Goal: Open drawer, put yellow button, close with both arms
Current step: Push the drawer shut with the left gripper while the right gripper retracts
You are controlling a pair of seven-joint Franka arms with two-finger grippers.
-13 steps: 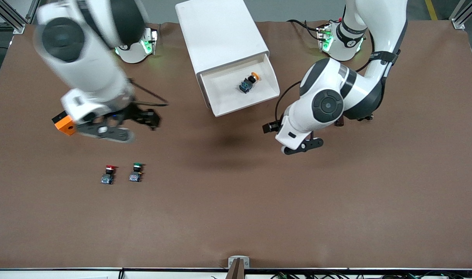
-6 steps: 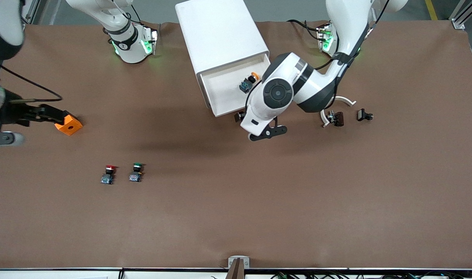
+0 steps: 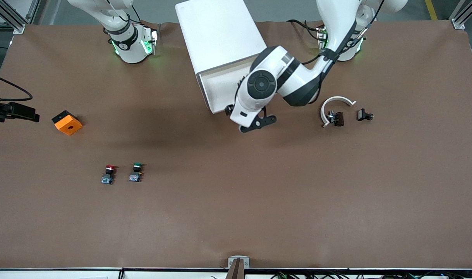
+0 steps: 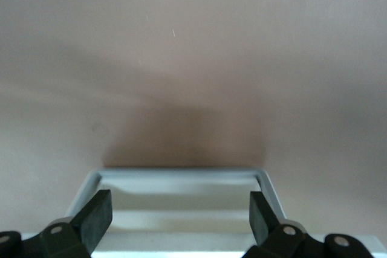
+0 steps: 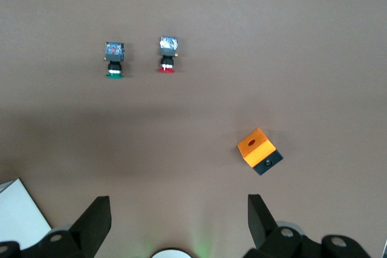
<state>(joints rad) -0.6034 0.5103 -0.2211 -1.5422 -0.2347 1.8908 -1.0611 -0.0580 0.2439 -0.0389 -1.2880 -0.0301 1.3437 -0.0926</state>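
The white cabinet (image 3: 220,35) stands between the arm bases with its top drawer (image 3: 216,93) pulled out. My left arm reaches across the drawer and hides the yellow button. My left gripper (image 3: 254,123) hangs open and empty over the drawer's front edge. In the left wrist view its fingers (image 4: 97,216) stand wide apart above the drawer's front rim (image 4: 181,173). My right gripper (image 5: 179,219) is open and empty, high above the table at the right arm's end. Only a black part of that hand (image 3: 15,111) shows in the front view.
An orange block (image 3: 67,123) lies near the right arm's end. The red-capped button (image 3: 108,174) and the green-capped button (image 3: 135,173) stand nearer the front camera. A white curved piece (image 3: 336,101) and small dark parts (image 3: 364,115) lie toward the left arm's end.
My left arm has swung over the open drawer, covering the yellow button. My right arm has pulled away to the table's edge, past the orange block.
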